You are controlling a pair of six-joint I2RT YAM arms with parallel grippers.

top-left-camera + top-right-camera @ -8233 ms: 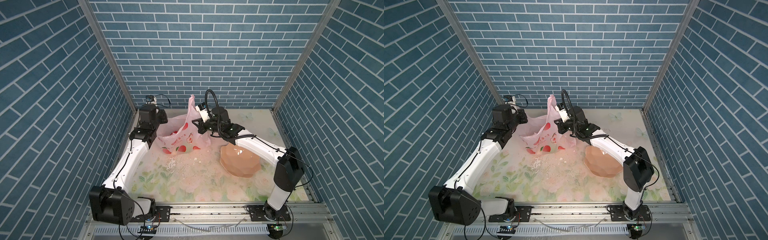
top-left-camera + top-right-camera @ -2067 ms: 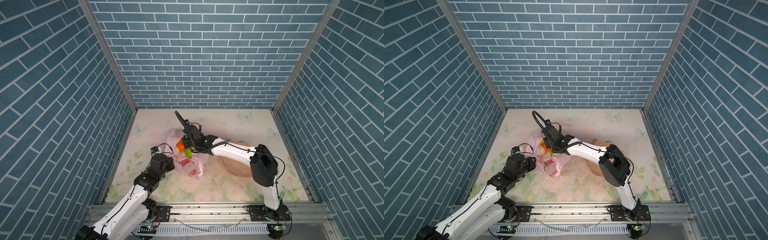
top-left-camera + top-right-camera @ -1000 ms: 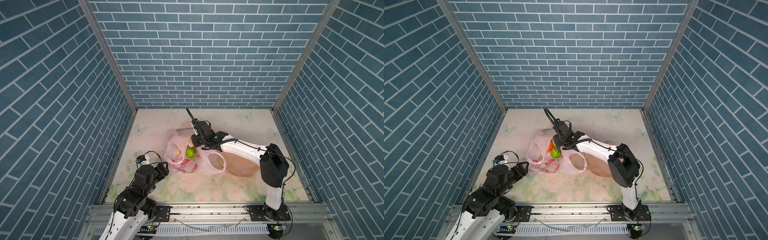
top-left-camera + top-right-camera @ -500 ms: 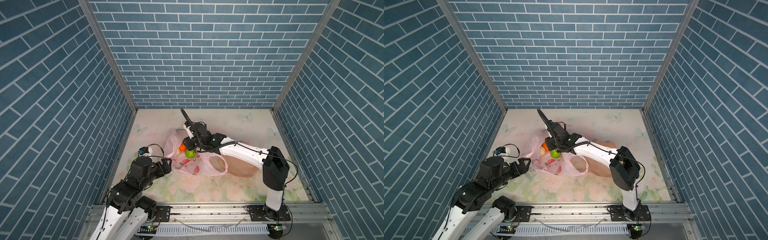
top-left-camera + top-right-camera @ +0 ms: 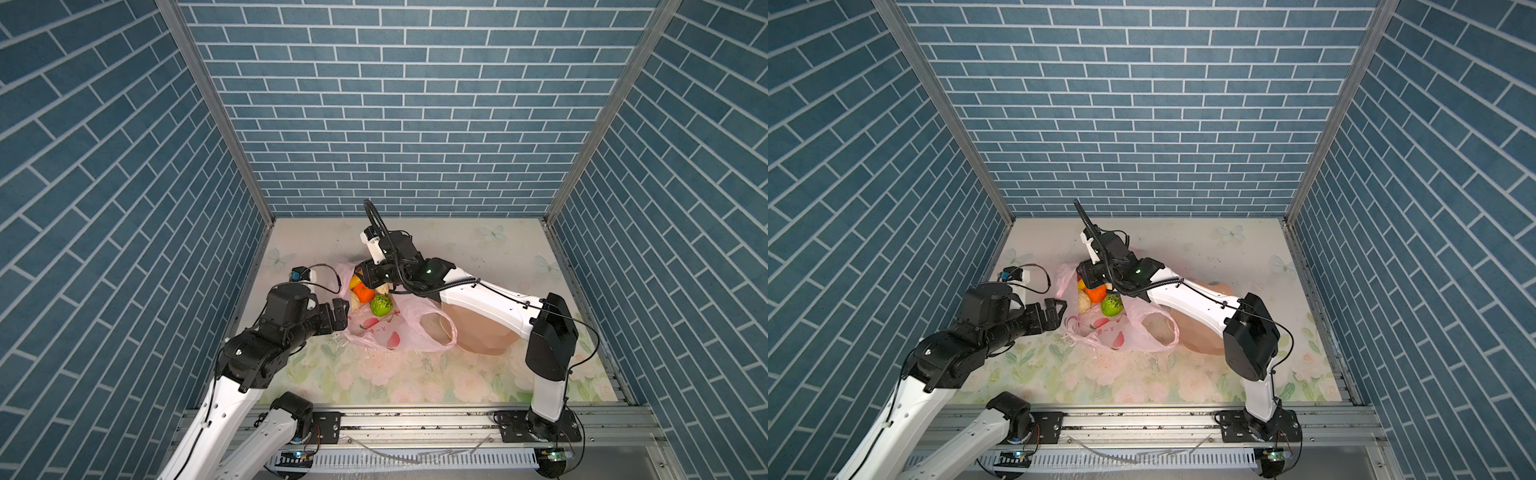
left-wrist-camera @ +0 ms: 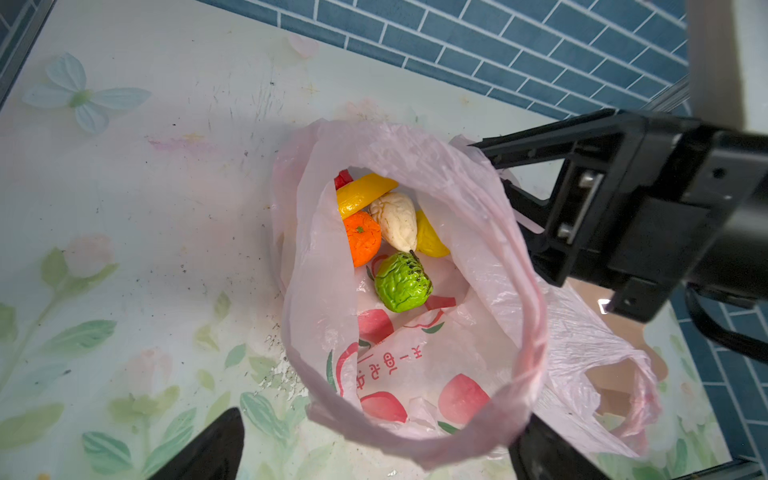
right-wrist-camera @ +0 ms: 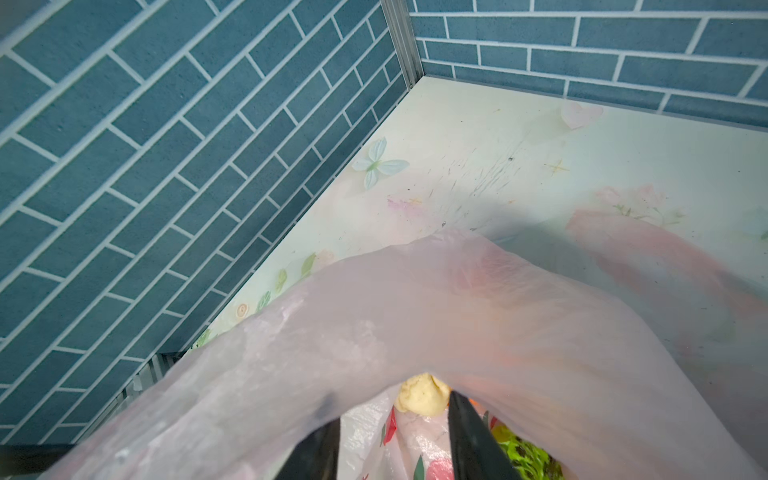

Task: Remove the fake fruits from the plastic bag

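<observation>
apple [image 6: 343,179]: mostly hidden under banana [image 6: 361,194] | bowl [image 5: 482,332]: part-covered by right arm [image 5: 490,303]

Thin crinkly translucent plastic bag [image 6: 478,232], bumpy glossy green fruit [image 6: 402,282], scuffed smooth floral tabletop [image 6: 166,187], matt brick-patterned walls [image 5: 395,104]

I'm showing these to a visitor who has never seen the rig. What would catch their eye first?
Bright fruits inside the pink bag, left of the table's middle: an orange, a green ball, a banana. Two black claws flank the bag: the left claw gapes at its mouth, and the right claw sits at its far rim. A peach bowl sits to its right.
</observation>
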